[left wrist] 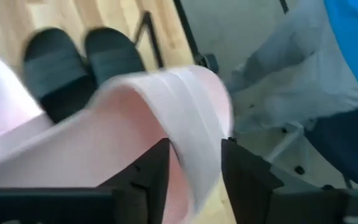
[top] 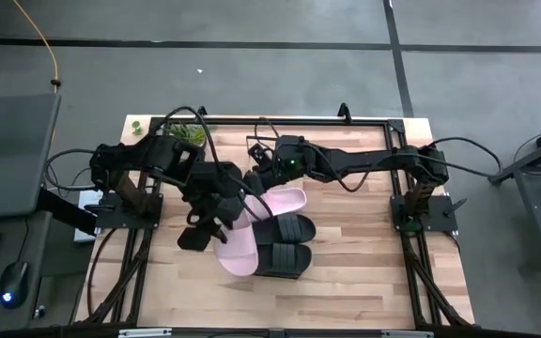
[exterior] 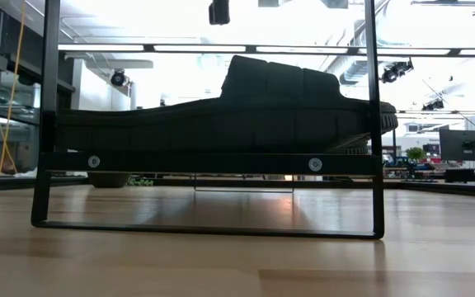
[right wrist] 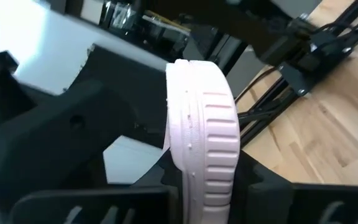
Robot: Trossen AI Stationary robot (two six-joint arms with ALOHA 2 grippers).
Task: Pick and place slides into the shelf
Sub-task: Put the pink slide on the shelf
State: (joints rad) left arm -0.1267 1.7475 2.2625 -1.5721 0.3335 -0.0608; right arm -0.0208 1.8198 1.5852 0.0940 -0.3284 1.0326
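My left gripper (top: 216, 214) is shut on one pale pink slide (top: 238, 249), left of table centre. That slide fills the left wrist view (left wrist: 166, 99). My right gripper (top: 263, 181), reaching in from the right, is shut on the same pink slide (top: 287, 199), which the right wrist view shows edge-on (right wrist: 204, 118). Two black slides (top: 287, 228) (top: 282, 259) lie side by side just near of both grippers. In the low view one black slide (exterior: 246, 115) rests by its sole on the shelf's black frame bar (exterior: 204, 162). The shelf's board does not stand out in the high view. My left gripper pinches the pink slide's ribbed strap at one side (left wrist: 197, 134) between its two fingers, slanting down from the table's left. The rest of the slide stretches toward the near edge beside the black slides. Whether it rests on anything I cannot tell. My right gripper pinches the pink slide across its sole near one end (right wrist: 209, 158), one finger on each face. The sole is turned on edge, its ribbed rim (right wrist: 219, 118) facing the wrist camera. The slide reaches from the fingers toward the near edge.
A small green plant (top: 188, 134) stands at the table's far left edge. The black frame's posts (exterior: 49, 115) (exterior: 373, 115) stand close before the low camera. A person in blue and pale clothing (left wrist: 328, 68) is beyond the table. Bare wood (top: 364, 272) lies near right.
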